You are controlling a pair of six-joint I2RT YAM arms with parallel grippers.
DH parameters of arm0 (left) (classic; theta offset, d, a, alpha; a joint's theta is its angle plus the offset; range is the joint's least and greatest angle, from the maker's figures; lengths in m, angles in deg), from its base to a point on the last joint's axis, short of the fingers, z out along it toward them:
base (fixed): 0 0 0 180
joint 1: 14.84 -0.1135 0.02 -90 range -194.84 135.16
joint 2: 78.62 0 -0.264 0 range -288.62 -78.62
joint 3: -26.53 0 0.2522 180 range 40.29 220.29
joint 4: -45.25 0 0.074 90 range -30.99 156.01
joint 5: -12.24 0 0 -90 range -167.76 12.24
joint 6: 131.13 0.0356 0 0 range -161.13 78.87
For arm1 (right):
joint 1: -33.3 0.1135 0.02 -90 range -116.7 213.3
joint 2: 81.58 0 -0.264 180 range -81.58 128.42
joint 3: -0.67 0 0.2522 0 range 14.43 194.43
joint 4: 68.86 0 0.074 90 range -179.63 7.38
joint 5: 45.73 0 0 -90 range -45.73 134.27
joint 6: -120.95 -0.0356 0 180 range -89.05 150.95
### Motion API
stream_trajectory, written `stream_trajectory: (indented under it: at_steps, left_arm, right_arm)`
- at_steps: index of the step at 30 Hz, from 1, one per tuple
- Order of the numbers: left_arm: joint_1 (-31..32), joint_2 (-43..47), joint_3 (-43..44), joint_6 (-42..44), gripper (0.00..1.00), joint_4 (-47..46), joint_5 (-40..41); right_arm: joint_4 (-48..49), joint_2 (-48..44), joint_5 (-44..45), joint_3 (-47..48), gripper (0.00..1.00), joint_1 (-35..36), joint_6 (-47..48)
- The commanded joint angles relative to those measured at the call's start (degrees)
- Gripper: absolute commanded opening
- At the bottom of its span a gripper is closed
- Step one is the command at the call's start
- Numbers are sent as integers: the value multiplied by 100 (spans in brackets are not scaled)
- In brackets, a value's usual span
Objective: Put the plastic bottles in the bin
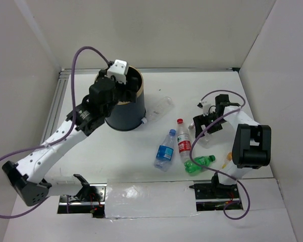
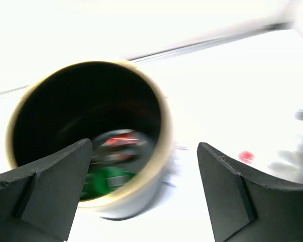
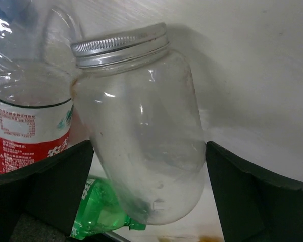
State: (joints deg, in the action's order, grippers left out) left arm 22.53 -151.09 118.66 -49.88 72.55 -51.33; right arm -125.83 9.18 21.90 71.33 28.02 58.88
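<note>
The dark bin (image 1: 122,113) with a gold rim stands at the back left. My left gripper (image 1: 120,75) hovers over its mouth, open and empty. In the left wrist view (image 2: 144,191) the bin's rim (image 2: 164,126) shows, with a green bottle (image 2: 108,179) and a red-labelled one inside. My right gripper (image 1: 206,121) is starting to close on a clear jar-shaped bottle with a silver lid (image 3: 141,126), its fingers (image 3: 65,181) at both sides. On the table lie a blue-labelled bottle (image 1: 165,150), a red-labelled bottle (image 1: 183,140), a green bottle (image 1: 199,163) and a crushed clear one (image 1: 161,107).
A small orange-yellow thing (image 1: 227,160) lies beside the right arm's base. White walls close in the table on the left, back and right. A metal rail (image 1: 58,101) runs along the left edge. Cables loop over both arms.
</note>
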Motion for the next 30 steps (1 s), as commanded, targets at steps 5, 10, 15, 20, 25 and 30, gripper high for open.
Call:
stream_trajectory:
  at_steps: [5,10,15,20,25,30]
  left_arm:
    - [1552,295,-1101,-537,98,158,-1280]
    - [2081,31,-2210,-1417,100,-509,-1465]
    - [2450,-135,-2896,-1726,100,-1055,-1545]
    - [2556,-364,-3143,-1840,100,-1345,-1686]
    - [2609,-426,-3381,-2121,100,-1626,-1747]
    - [2776,-804,-3381,-2174,100,-1697,-1799]
  right_arm:
    - [189,275,119,66,65,334,-24]
    - [-320,196,-390,610,10,334,546]
    - [-207,-278,-1381,2180,1,448,1259]
    - [1364,-173,-2394,3396,0,1071,1015]
    - [2447,634,-2615,4922,5,2344,92]
    - [2370,2189,-2562,6655,12,3207,-577]
